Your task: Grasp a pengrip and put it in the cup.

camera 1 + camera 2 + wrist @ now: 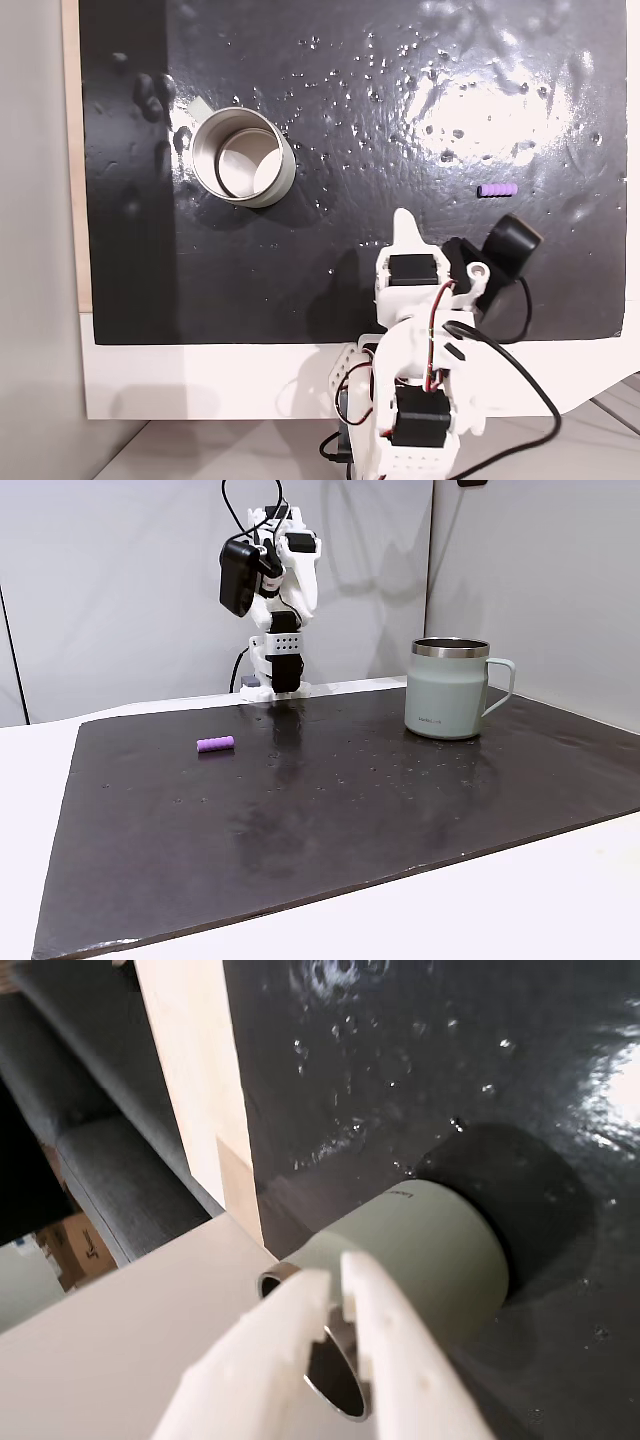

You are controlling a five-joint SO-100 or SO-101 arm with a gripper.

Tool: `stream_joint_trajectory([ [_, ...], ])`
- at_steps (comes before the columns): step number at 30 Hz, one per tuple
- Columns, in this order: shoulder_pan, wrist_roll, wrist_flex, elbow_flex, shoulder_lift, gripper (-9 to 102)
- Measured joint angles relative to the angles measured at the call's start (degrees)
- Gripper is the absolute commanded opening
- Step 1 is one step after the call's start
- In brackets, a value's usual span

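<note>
Purple pengrip was lying flat on the black mat in a fixed view, over around 3 o'clock and well apart from the cup, which sat up around 10 o'clock. From the side in a fixed view, the pengrip was at about 9 o'clock and the cup showed a handle at its 3 o'clock side that the top-down shot also showed, at the cup's upper left. The white arm was folded up at the back edge of the mat. In the wrist view the gripper had its fingers nearly together, just a thin slit between them, nothing held. They covered part of the cup's rim, and the frame's bottom edge cut them off.
</note>
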Motion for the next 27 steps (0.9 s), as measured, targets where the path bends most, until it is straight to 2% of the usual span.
stream_joint_trajectory([
  [4,3.1,-2.0,7.4,-11.6,-8.9,1],
  [7,5.4,-4.5,13.1,-19.6,-16.5,9],
  [17,13.7,-11.8,26.7,-38.6,-38.9,24],
  [27,22.9,-22.9,27.9,-42.5,-51.5,23],
])
